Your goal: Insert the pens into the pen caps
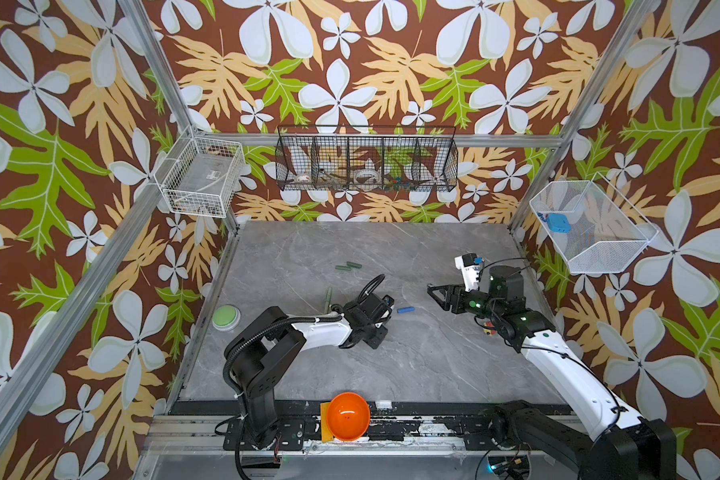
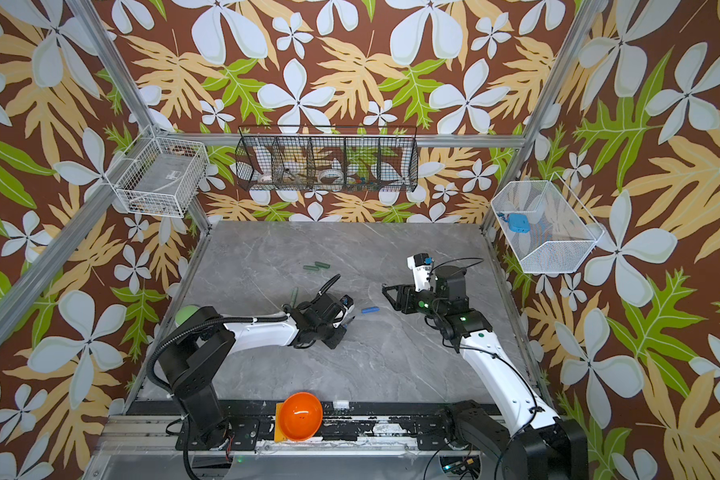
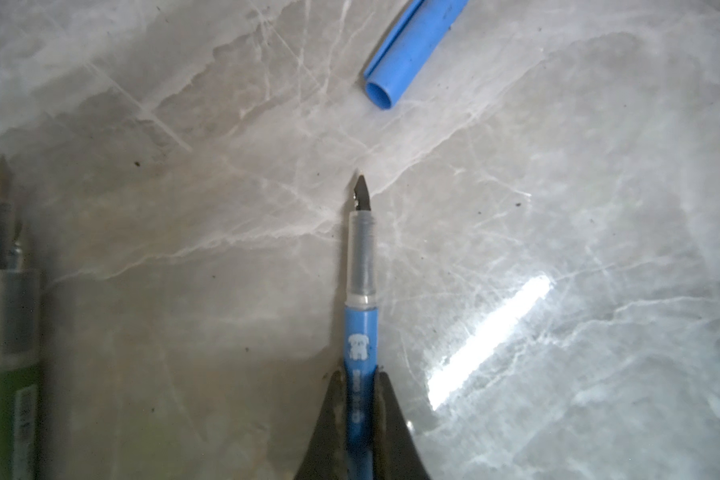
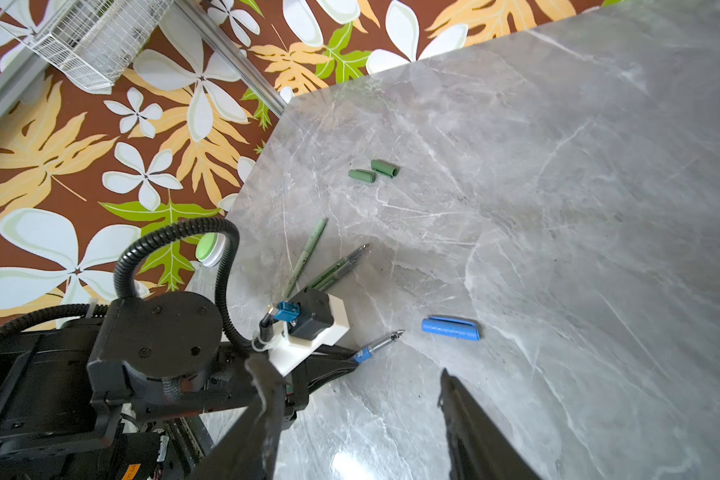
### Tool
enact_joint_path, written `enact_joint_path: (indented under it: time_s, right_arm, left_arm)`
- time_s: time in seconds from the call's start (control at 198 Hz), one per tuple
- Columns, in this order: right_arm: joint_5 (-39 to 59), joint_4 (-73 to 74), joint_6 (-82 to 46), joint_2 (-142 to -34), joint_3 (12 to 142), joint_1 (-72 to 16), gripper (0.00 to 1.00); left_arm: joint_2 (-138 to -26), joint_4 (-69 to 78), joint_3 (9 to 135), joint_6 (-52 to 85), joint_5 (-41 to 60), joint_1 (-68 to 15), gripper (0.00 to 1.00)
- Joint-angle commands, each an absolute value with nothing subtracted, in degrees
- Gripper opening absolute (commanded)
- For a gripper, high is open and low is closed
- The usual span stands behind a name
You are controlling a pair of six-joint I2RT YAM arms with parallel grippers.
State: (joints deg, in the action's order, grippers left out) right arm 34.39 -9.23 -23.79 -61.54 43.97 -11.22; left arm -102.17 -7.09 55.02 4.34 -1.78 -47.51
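Right, my left gripper (image 3: 358, 374) is clamped on the blue pen (image 3: 360, 291), nib aimed just beside the blue cap (image 3: 412, 50) on the counter (image 3: 558, 166) — I'd line up with its open mouth first; right gripper (image 1: 433, 293) gapes empty.

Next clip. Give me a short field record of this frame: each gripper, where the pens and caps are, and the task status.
left gripper: shut on blue pen, bare tip pointing roughly toward blue cap
right gripper: open, empty, above the table
blue cap: lying on the table, apart from the pen tip
other pens: pale green pen and two dark green pens, uncapped, lying near the left gripper
other caps: two dark green caps, side by side, farther back
pens capped: none visible
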Motion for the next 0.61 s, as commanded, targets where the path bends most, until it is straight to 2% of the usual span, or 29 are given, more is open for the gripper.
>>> enact_joint_path:
  time_s: [0.0,0.323,0.601]
  right_arm:
    - [33.8,-10.2,-27.7,-62.0,41.7,-11.8,0.60]
    - [33.5,10.6,-44.2,-63.9,29.8,-16.9,0.61]
    - [33.5,27.6,-52.2,-71.6,25.4,-18.3,0.60]
  left_arm:
    - [-101.2,-8.1,56.5,6.2,1.3,-47.5,0.00]
    - [-100.1,0.1,60.2,12.7,5.0,-46.9,0.00]
    - [-97.8,4.0,59.6,14.4,8.1,-46.9,0.00]
